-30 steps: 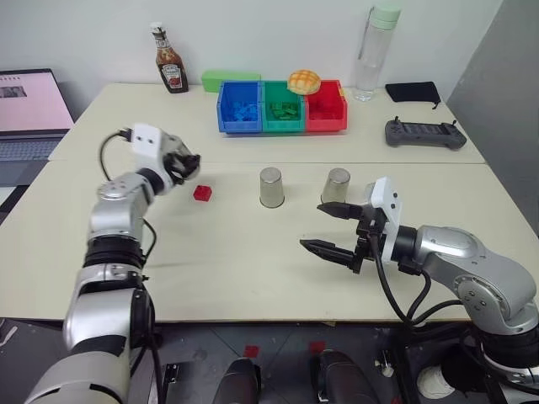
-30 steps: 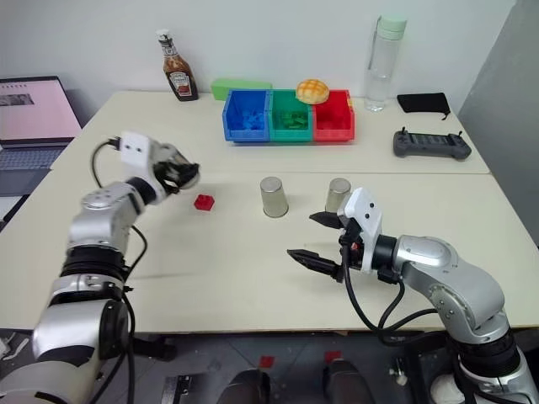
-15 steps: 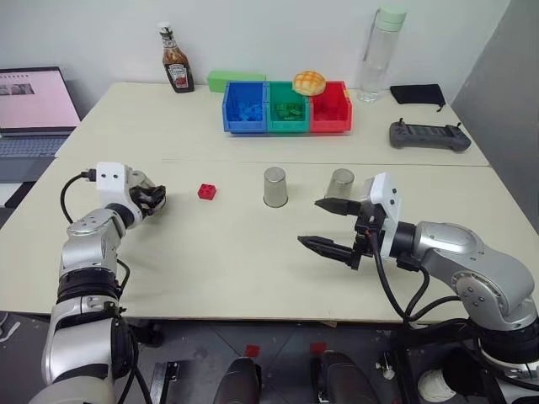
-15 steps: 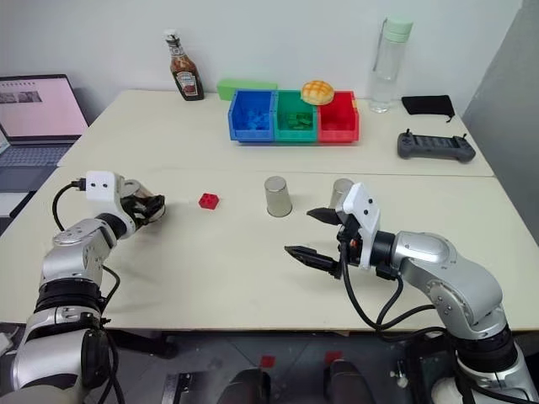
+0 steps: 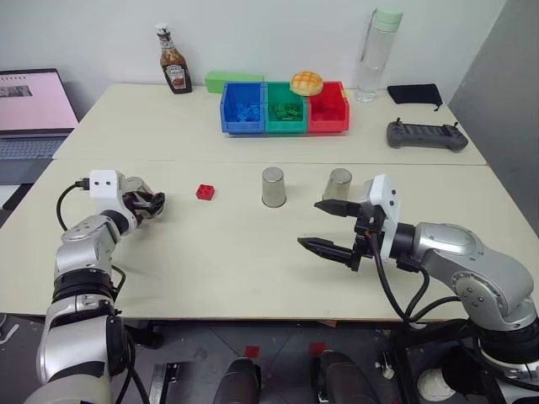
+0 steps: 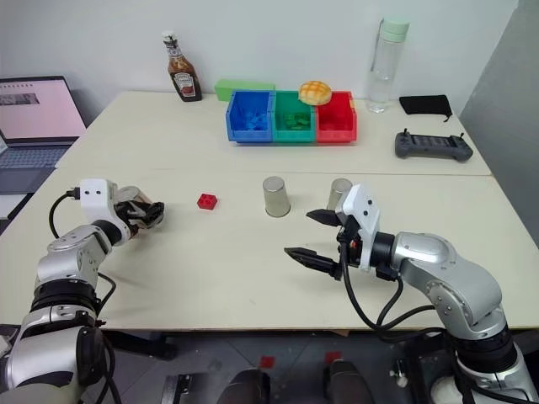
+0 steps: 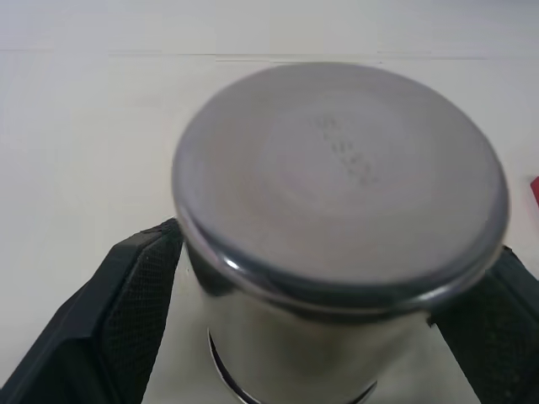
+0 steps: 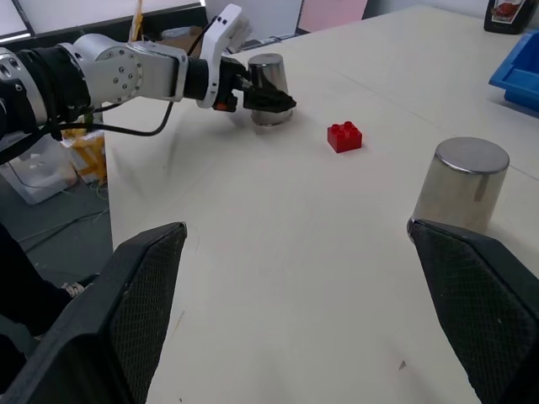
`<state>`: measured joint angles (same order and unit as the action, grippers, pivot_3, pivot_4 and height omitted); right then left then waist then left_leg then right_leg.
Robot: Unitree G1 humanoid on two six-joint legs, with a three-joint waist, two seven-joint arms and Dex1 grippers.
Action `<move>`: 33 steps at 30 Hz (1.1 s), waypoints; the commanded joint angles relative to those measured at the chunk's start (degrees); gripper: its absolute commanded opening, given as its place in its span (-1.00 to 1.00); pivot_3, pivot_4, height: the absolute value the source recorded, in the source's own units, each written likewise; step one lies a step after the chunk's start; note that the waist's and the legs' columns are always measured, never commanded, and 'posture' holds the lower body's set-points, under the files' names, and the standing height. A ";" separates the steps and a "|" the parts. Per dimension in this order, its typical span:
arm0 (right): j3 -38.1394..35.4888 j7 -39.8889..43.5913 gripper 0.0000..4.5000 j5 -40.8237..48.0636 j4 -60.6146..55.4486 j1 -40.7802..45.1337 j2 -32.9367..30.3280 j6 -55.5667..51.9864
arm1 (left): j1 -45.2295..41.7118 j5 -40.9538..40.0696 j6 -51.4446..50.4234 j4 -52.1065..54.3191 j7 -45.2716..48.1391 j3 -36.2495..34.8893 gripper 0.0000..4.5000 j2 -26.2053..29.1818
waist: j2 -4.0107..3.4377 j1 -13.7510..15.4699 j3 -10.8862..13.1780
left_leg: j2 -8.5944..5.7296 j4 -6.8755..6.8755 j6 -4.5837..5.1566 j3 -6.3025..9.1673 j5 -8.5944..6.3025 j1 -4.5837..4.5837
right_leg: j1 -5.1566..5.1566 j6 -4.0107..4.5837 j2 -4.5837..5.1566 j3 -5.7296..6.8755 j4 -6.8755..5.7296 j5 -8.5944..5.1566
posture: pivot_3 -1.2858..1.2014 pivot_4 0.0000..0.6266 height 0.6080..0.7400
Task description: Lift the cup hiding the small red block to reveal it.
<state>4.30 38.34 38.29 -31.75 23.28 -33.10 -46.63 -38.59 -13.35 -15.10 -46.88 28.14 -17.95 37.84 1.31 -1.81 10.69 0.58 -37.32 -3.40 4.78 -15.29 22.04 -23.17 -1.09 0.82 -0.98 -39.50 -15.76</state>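
The small red block (image 5: 205, 192) lies uncovered on the cream table, also seen in the right wrist view (image 8: 344, 136). To its left an upturned steel cup (image 8: 268, 76) stands on the table between the fingers of my left gripper (image 5: 152, 202). In the left wrist view the cup (image 7: 337, 194) sits between the two pads (image 7: 139, 286), with a sliver of table showing beside one pad, so the jaws look open. Two more upturned cups (image 5: 272, 186) (image 5: 338, 184) stand mid-table. My right gripper (image 5: 310, 224) hovers open in front of the right-hand cup, holding nothing.
Blue, green and red bins (image 5: 284, 108) line the back, with a bun (image 5: 305, 82) on them. A ketchup bottle (image 5: 172, 61), a clear bottle (image 5: 370, 52), a black controller (image 5: 425, 135) and a black pouch (image 5: 413, 93) are at the rear. A laptop (image 5: 29, 109) sits far left.
My left arm moved down and to the left, away from the red block, bringing the cup to the table. Its fingers have eased off the cup. The right arm stayed still.
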 commanded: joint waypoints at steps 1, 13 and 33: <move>-0.60 0.19 1.00 0.26 -1.21 0.18 0.14 1.00 | 0.02 -1.29 0.60 5.72 0.02 -1.70 0.99 1.55 | 0.00 0.00 0.00 | 0.01 0.00 0.00 0.00 0.00 0.00 | 0.00 0.00 0.00 0.00 0.00 0.00 | 0.03 -0.52 1.00; -1.95 -0.20 1.00 0.74 -1.73 -0.38 -0.18 0.84 | 8.00 -4.89 -7.42 35.66 2.47 -1.36 0.99 4.00 | 0.00 0.01 0.00 | 0.02 -0.01 -0.01 -0.02 0.00 0.00 | 0.00 0.00 0.02 -0.05 0.00 0.00 | 0.03 -0.52 1.00; -2.13 7.29 1.00 2.19 3.05 5.02 -4.62 0.45 | 33.52 -16.31 -31.99 62.64 9.54 -11.16 0.99 12.05 | -0.01 -0.06 0.00 | 0.11 0.12 0.00 -0.09 0.00 -0.12 | -0.01 0.00 -0.07 -0.11 0.08 -0.03 | 0.03 -0.52 1.00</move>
<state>2.99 44.15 39.58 -28.35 26.94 -37.28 -46.99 -5.39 -28.42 -46.63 12.92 37.03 -27.18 49.21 1.30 -1.88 10.70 0.70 -37.20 -3.40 4.69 -15.29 21.93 -23.18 -1.09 0.76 -1.09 -39.41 -15.79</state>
